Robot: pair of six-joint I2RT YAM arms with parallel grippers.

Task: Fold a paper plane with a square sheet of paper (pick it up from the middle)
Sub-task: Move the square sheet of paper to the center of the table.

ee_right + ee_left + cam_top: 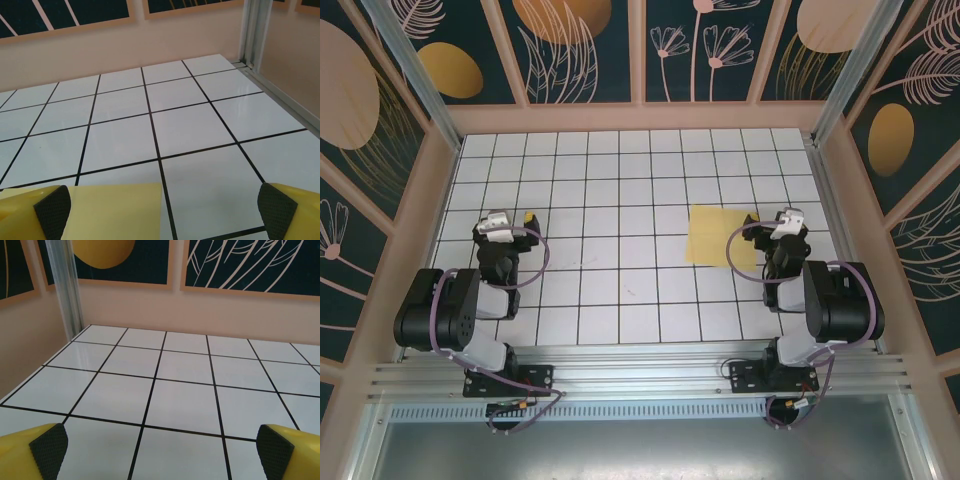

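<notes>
The square sheet of paper (720, 236) lies flat and unfolded on the white grid table, right of centre; its pale-yellow far corner (120, 210) fills the lower left of the right wrist view. My right gripper (782, 219) hovers just past the sheet's right edge, open, nothing between its yellow fingers (280, 210). My left gripper (515, 219) rests at the left side of the table, far from the paper, open over bare tiles with black pads (49, 446) wide apart.
The table (620, 180) is ringed by peach walls with dark leaf-pattern panels. Aluminium posts stand at the back corners (65, 287) (255, 30). Both arm bases sit on the rail at the near edge (640, 375).
</notes>
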